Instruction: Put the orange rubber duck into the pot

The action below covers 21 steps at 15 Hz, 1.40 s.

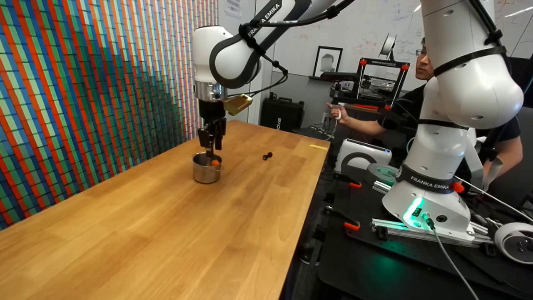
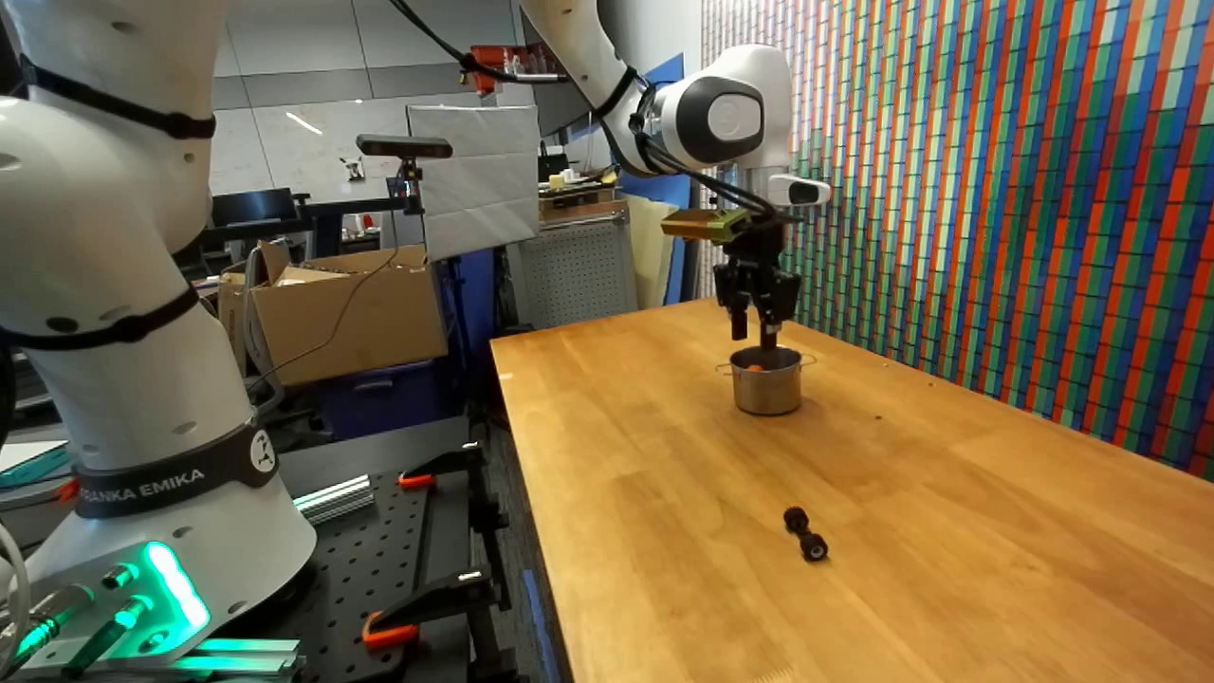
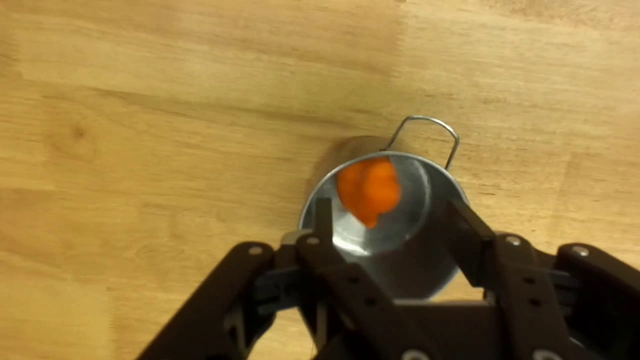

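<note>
The silver-grey metal pot stands upright on the table in both exterior views [image 1: 206,175] [image 2: 768,392] and under the gripper in the wrist view [image 3: 411,187]. The orange rubber duck [image 3: 371,191] is inside the pot, close to its wall near a wire handle. It shows partly at the pot's rim in both exterior views [image 1: 215,163] [image 2: 755,367]. I cannot tell whether it rests on the bottom. My gripper [image 3: 390,205] is open over the pot, its fingers apart and not touching the duck. It also shows in both exterior views [image 1: 214,151] [image 2: 754,339], with one fingertip at the pot's mouth.
A small black object with two round ends lies on the wooden table in both exterior views [image 1: 267,156] [image 2: 805,534]. A coloured wall [image 1: 83,104] runs along the table's long side. A yellow tape strip [image 1: 318,147] is near a table edge.
</note>
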Each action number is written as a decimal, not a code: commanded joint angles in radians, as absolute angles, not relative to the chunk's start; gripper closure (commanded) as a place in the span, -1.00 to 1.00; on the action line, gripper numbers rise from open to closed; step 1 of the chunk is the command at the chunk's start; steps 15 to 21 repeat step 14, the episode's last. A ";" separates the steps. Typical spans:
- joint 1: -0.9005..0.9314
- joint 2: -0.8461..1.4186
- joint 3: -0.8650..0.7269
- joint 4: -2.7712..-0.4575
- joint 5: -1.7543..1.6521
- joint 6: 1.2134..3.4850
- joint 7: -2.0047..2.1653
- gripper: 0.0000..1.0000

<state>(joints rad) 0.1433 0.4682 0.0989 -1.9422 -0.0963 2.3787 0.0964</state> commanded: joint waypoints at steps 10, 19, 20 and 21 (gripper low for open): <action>0.109 0.360 0.062 -1.746 -0.130 2.248 -0.048 -1.00; 0.112 0.343 0.061 -1.752 -0.134 2.214 -0.042 -1.00; 0.112 0.343 0.061 -1.752 -0.134 2.214 -0.042 -1.00; 0.112 0.343 0.061 -1.752 -0.134 2.214 -0.042 -1.00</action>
